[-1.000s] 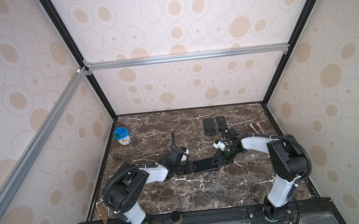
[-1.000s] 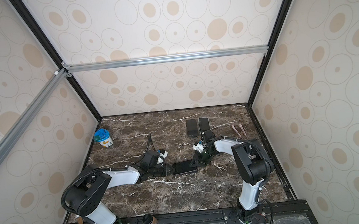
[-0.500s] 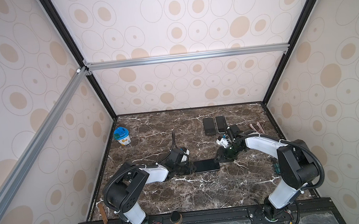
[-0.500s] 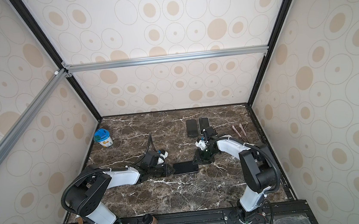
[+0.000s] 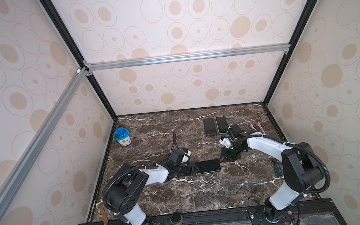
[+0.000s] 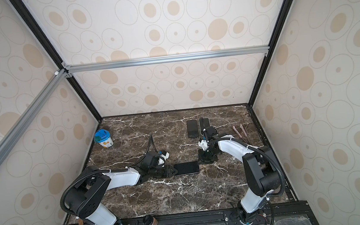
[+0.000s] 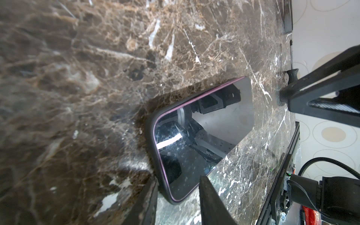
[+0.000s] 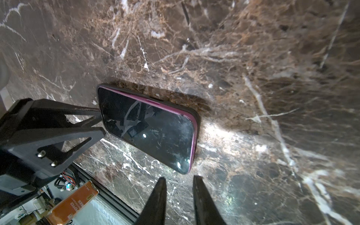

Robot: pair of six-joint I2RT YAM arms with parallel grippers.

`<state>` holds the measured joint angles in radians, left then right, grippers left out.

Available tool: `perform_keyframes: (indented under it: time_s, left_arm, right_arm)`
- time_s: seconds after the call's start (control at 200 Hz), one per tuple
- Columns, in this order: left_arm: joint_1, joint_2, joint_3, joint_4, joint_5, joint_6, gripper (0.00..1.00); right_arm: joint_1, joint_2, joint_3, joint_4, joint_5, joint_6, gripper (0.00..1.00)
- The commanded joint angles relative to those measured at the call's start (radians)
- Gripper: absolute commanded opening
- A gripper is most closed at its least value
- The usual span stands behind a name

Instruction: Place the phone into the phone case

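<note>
In both top views the phone [image 5: 208, 166] lies flat mid-counter [image 5: 182, 196]. Left wrist view: it sits in the dark phone case [image 7: 151, 140], and the left end effector [image 7: 178, 181] is released, jaws parted about its corner. Right wrist view: the right end effector [image 8: 179, 177], narrowly parted, grasps nothing.

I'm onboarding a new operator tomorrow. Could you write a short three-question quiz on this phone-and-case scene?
1. Multiple choice: where is the dark-screened, purple-rimmed phone in its black case? A) standing against the back wall; B) lying flat on the brown marble tabletop between the left gripper and the right gripper; C) lifted off the table.
2. True or false: the right gripper's jaws are clamped on that phone.
3. Short answer: what colour is the lid of the small white tub near the table's back left corner?
Key: 1 B. 2 False: the jaws stand apart, short of its corner. 3 Blue.
</note>
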<state>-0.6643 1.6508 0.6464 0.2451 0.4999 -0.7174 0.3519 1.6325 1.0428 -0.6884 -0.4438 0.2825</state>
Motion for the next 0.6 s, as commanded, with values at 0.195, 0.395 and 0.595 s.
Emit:
perform_keyframes:
  time_s: [0.195, 0.395, 0.595]
  left_arm:
    - [-0.006, -0.008, 0.03, -0.067, -0.011, 0.023, 0.33]
    - [-0.007, 0.002, 0.035, -0.064, -0.012, 0.025, 0.29]
    - [-0.006, 0.012, 0.038, -0.059, -0.012, 0.027, 0.29]
  right_arm:
    - [0.018, 0.024, -0.062, 0.021, -0.011, 0.018, 0.22]
    - [0.023, 0.051, -0.079, 0.046, -0.013, 0.024, 0.2]
    - [0.033, 0.088, -0.089, 0.079, -0.026, 0.035, 0.17]
